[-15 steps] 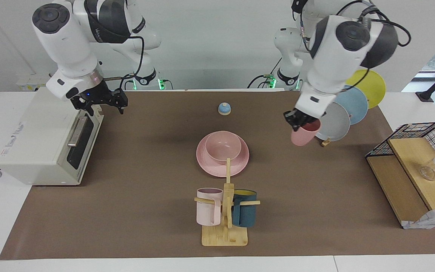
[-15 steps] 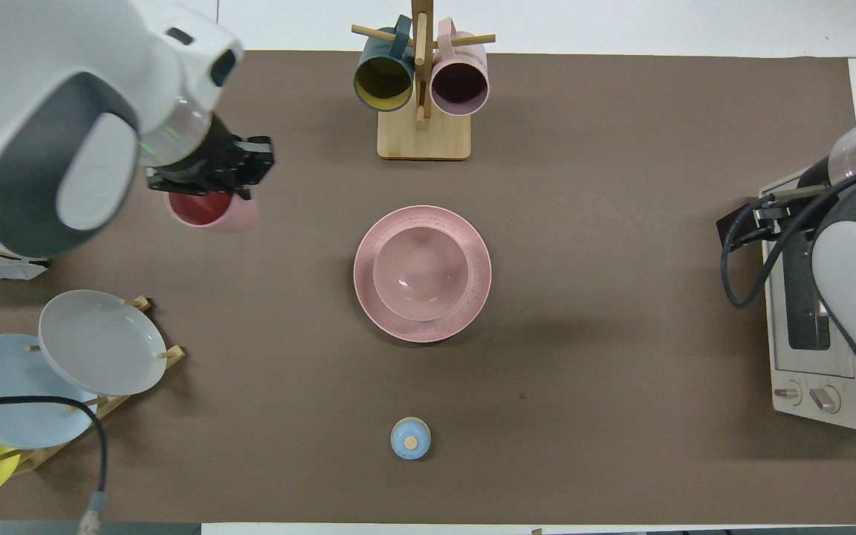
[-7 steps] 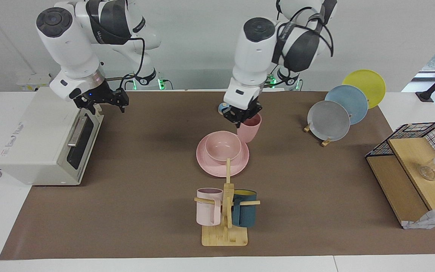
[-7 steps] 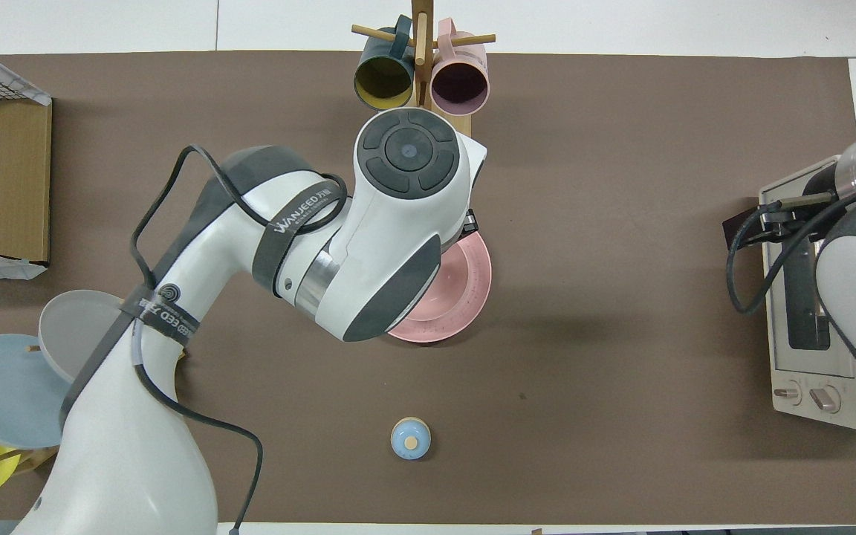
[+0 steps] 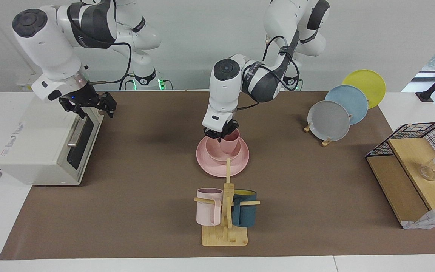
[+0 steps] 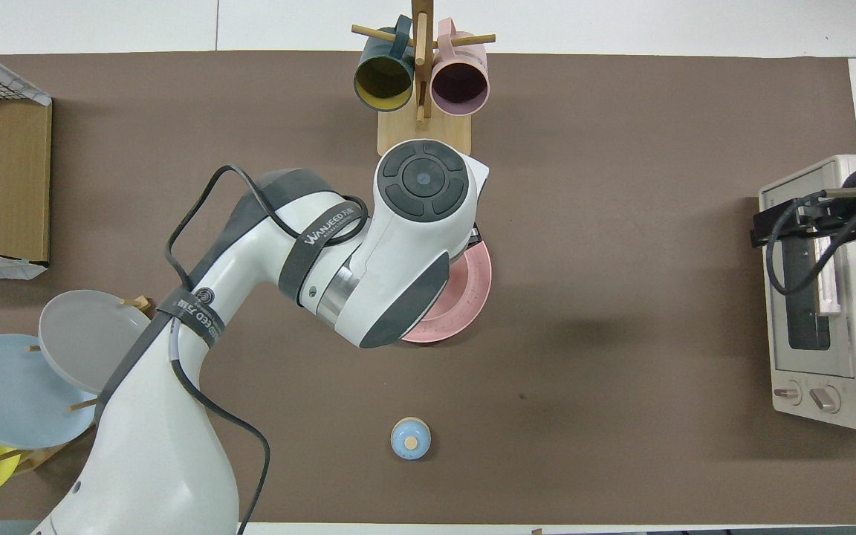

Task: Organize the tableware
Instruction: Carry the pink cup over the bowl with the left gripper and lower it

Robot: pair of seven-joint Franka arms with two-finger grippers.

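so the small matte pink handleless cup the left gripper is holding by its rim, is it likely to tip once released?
Probably stiff: the small matte pink handleless cup keeps its shape in the shut left gripper. It tapers to a narrow base and appears to sit in the rounded pink bowl on the flat pink plate, so it may lean or tip. Its matte finish suggests modest slipperiness.

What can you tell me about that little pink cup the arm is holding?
The cup is small, matte pink, tapered and handleless, and looks like ceramic or plastic. It stands about upright with its mouth up, gripped at the rim by the left gripper. Its lower part sits inside the pink bowl, which rests on the matching plate. The overhead view hides it under the arm.
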